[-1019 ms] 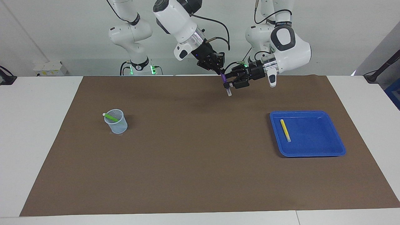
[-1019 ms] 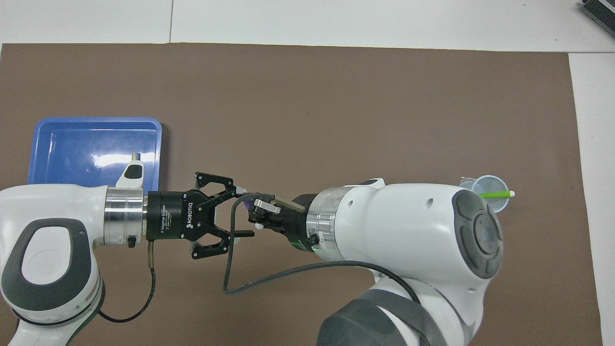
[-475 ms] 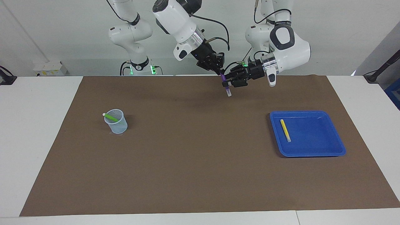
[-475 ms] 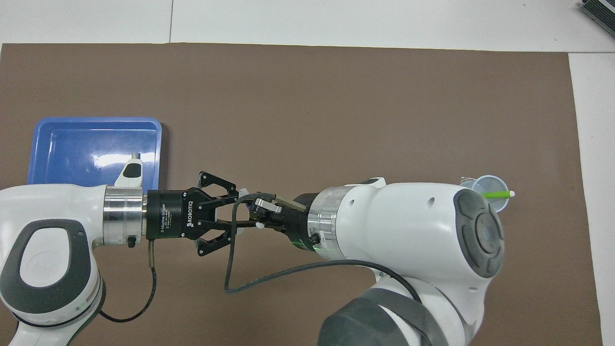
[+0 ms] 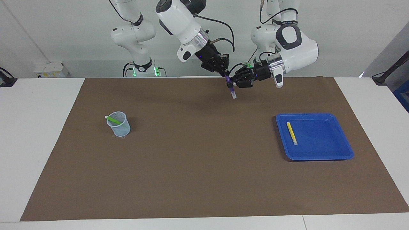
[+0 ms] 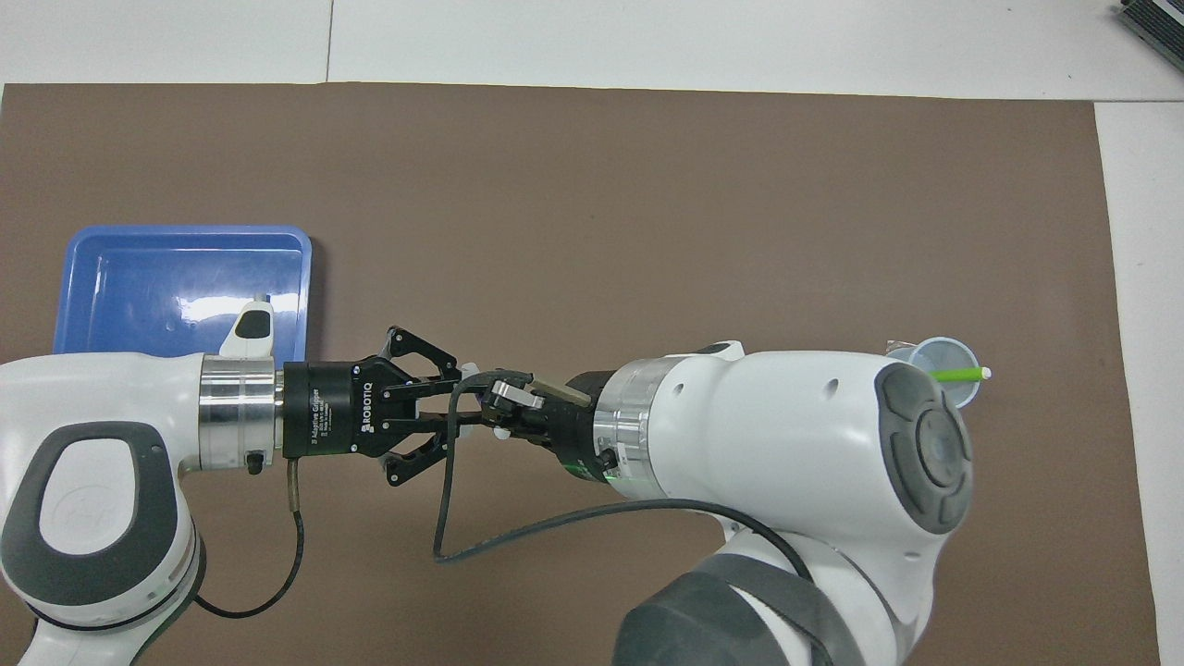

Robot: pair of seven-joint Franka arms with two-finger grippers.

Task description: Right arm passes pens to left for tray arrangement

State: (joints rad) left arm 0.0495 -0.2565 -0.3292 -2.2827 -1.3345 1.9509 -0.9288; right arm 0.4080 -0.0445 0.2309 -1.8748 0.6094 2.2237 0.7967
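The purple pen [image 5: 230, 87] is hanging upright at the facing view's upper centre, pinched by the right gripper [image 5: 225, 75] from above, the left gripper [image 5: 235, 83] closing on it from the side. The yellow pen [image 5: 291, 133] is lying in the blue tray [image 5: 332, 150], lower right; the green pen [image 5: 113, 120] is leaning in the cup [image 5: 120, 128], centre left.

Facing view: mat [image 5: 204, 166] is covering most of the worktop [image 5: 38, 143]. Tray [image 5: 332, 150] is sitting at right of frame on the mat, one pen [image 5: 291, 133] lying in it by its left rim. Cup [image 5: 119, 125] is standing at left of frame, another pen [image 5: 112, 120] leaning in it. At upper centre both grippers are meeting over the mat's top edge, right gripper [image 5: 226, 75] coming from upper left, left gripper [image 5: 235, 83] from the right, a third pen [image 5: 231, 88] hanging between them.
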